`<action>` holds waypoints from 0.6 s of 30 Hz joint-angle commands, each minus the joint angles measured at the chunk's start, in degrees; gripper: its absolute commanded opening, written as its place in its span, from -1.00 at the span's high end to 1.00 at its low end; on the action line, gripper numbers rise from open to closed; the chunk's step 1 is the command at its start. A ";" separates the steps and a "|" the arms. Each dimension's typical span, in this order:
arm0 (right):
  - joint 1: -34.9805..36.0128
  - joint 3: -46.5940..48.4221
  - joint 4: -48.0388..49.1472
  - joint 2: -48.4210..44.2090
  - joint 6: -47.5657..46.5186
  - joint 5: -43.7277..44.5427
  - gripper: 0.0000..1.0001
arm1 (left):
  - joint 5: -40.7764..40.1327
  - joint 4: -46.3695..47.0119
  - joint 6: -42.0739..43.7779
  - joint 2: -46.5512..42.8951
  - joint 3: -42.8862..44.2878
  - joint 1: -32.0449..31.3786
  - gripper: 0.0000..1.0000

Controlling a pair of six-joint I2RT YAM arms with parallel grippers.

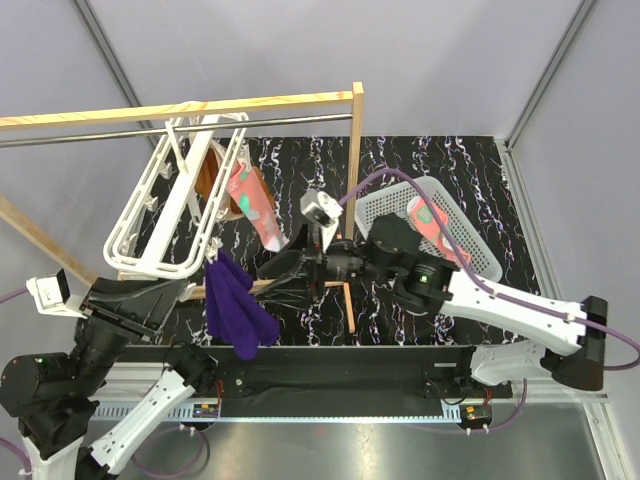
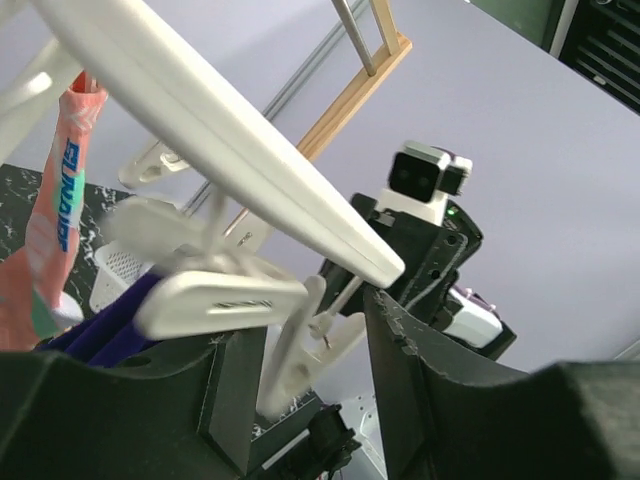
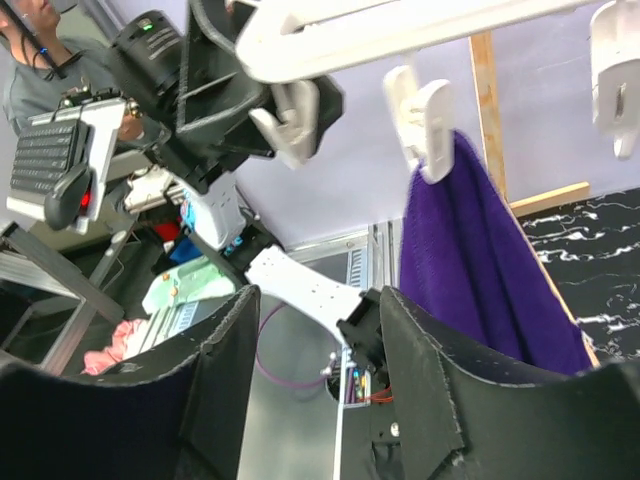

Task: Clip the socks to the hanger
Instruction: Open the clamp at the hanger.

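The white hanger (image 1: 165,205) hangs from the metal rod at the back left. One coral-pink sock (image 1: 252,205) hangs clipped to its right side; it also shows in the left wrist view (image 2: 62,200). A second coral sock (image 1: 432,225) lies in the mesh basket. My left gripper (image 1: 192,290) is open under the hanger's near corner, with a dangling white clip (image 2: 300,335) between its jaws, below the hanger bar (image 2: 220,150). My right gripper (image 1: 278,268) is open and empty, just right of the purple cloth, below the hanger bar (image 3: 400,30).
A plain purple cloth (image 1: 238,300) hangs from a clip (image 3: 425,120) at the hanger's near edge. An orange-brown sock (image 1: 212,172) hangs inside the frame. The wooden rack post (image 1: 354,200) stands between hanger and white mesh basket (image 1: 385,205).
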 commanded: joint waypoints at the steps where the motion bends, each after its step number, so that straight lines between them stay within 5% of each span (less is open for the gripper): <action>1: 0.54 4.09 6.92 4.04 1.64 0.60 -0.15 | 3.76 6.08 -1.03 2.04 -1.06 0.27 0.08; 12: 1.24 4.80 13.16 7.22 3.75 0.25 0.03 | 6.13 10.48 -3.75 3.27 -2.82 0.36 0.54; 18: 1.25 4.88 16.41 8.01 6.47 -2.21 -0.14 | 7.36 14.35 -6.12 3.88 -5.28 0.45 0.65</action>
